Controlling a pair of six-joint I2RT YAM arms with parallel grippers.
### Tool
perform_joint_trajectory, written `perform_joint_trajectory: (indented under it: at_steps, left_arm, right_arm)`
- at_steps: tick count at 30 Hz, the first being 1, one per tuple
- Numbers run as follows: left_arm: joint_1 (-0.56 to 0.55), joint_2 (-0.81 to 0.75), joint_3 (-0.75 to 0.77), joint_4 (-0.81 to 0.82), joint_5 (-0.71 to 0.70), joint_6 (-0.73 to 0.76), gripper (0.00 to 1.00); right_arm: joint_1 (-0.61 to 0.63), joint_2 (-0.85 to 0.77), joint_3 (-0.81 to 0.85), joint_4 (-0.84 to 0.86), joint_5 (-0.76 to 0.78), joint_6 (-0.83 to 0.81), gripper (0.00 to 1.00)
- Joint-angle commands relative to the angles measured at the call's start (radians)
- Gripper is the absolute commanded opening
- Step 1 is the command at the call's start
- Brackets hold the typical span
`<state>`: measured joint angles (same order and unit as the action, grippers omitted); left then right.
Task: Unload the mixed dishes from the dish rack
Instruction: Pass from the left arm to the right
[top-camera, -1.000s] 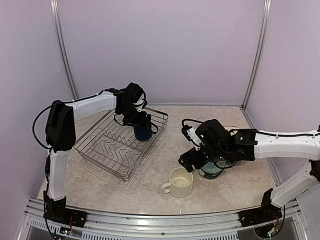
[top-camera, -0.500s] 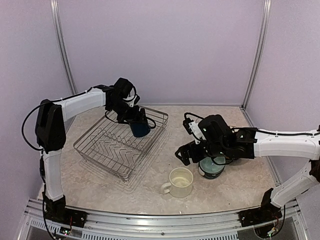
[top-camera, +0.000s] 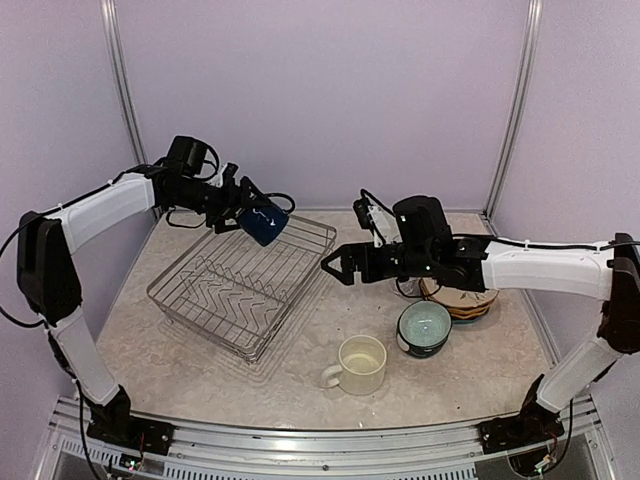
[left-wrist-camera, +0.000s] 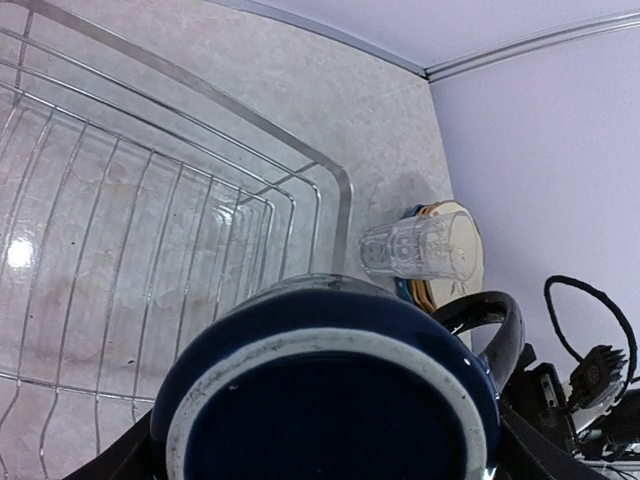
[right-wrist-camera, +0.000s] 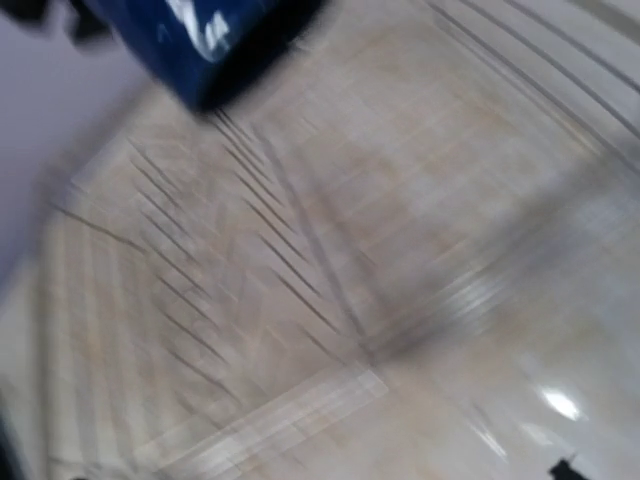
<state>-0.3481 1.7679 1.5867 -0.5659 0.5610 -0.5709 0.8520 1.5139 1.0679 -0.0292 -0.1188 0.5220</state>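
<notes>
Jaws: left gripper (top-camera: 247, 211) clamps navy mug (top-camera: 266, 226) above dish rack (top-camera: 243, 290) far rim; right gripper (top-camera: 333, 264) open and empty, just right of the rack.

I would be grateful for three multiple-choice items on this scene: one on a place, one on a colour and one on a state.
1. Where is the glossy navy ceramic mug?
A. Standing inside the rack.
B. Held in the air by the left gripper, over the far edge of the silver wire dish rack.
C. On the table by the arms' bases.

2. What colour is the handled mug standing on the table nearest the arms' bases?
A. Cream.
B. Red.
C. Black.

3. How is the round teal bowl with the pale inside?
A. Upside down.
B. Tipped on its side.
C. Upright on the table, untouched.

Answers:
1. B, because the top view shows it clamped above the rack's rim.
2. A, because its body is pale cream.
3. C, because it sits mouth up, with the right gripper off toward the rack.
</notes>
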Motion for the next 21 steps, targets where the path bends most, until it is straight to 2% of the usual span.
perform_joint_trajectory:
  at_steps: [1,6,9,14,21]
  left_arm:
    - [0.013,-0.097,-0.081,0.216,0.216,-0.166,0.28]
    - [0.008,-0.121,-0.173,0.454,0.352,-0.369,0.26]
    - [-0.003,-0.126,-0.24,0.608,0.379,-0.478,0.26]
    - [-0.052,-0.122,-0.305,0.77,0.382,-0.559,0.24]
    - [-0.097,-0.118,-0.393,1.017,0.378,-0.637,0.23]
  right_arm:
    - [-0.029,0.076,0.073,0.247,-0.197,0.098,0.96]
    - [-0.034,0.14,0.111,0.436,-0.263,0.176,0.93]
    - [-0.036,0.174,0.128,0.522,-0.292,0.217,0.9]
    - [-0.036,0.212,0.149,0.59,-0.302,0.278,0.84]
    - [-0.042,0.226,0.135,0.644,-0.297,0.371,0.65]
